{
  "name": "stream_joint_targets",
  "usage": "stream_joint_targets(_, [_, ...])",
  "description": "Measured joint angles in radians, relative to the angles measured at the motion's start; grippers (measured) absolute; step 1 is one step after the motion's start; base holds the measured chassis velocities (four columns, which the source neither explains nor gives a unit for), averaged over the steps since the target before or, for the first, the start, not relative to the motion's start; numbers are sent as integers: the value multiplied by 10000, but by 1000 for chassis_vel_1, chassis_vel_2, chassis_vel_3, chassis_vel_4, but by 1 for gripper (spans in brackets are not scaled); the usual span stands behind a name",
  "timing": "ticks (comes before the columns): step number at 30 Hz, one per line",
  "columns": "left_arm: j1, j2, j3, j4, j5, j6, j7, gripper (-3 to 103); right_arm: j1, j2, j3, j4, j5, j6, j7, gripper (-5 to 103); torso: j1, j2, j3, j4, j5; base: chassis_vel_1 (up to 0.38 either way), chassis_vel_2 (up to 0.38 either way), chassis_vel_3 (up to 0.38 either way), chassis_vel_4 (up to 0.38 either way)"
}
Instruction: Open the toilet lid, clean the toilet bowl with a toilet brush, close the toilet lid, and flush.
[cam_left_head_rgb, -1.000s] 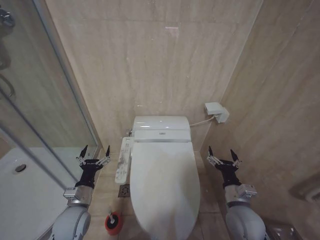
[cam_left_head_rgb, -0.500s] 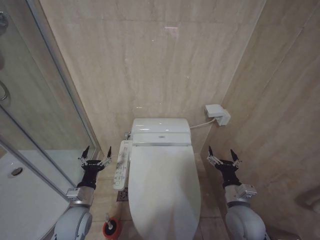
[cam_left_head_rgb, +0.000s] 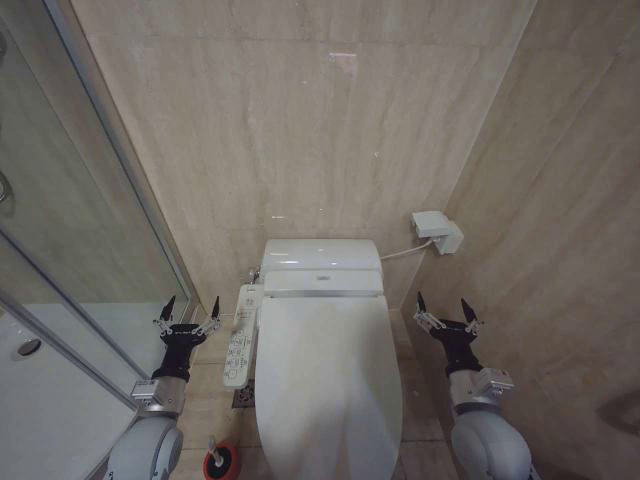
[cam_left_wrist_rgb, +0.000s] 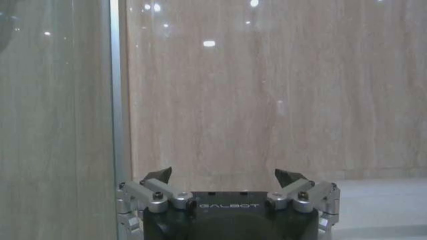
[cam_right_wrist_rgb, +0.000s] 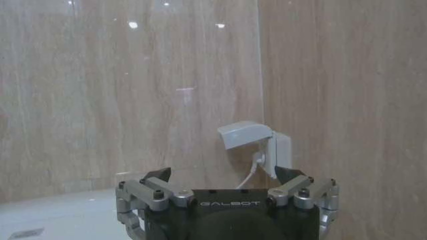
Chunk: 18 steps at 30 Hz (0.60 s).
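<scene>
Head view high, looking down, wrist views low, facing tiled wall (cam_left_head_rgb: 300, 130)

Left claw (cam_left_wrist_rgb: 223, 176) with fingers spread wide, empty, facing beige tiled wall (cam_left_wrist_rgb: 267, 100), shower glass frame (cam_left_wrist_rgb: 118, 90) beside it

Left gripper (cam_left_wrist_rgb: 225, 176) body, left wrist view: "GALBOT", light letters on black housing.
Right gripper (cam_right_wrist_rgb: 225, 175) body, right wrist view: "GALBOT", same marking.
Side control panel (cam_left_head_rgb: 238, 347) of toilet, head view: button markings present, too small to read.
</scene>
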<state>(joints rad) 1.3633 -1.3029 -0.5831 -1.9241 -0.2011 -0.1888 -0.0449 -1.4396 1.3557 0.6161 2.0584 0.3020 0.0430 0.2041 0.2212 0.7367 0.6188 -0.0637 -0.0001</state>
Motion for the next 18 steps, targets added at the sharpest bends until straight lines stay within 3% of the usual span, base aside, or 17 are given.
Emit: stream_joint_targets(18, [-90,22,112,116,26,16,21,100,-3,0,0,0,0,0,0,100,-8,2,-2,-2,0,-11,13,13,-12])
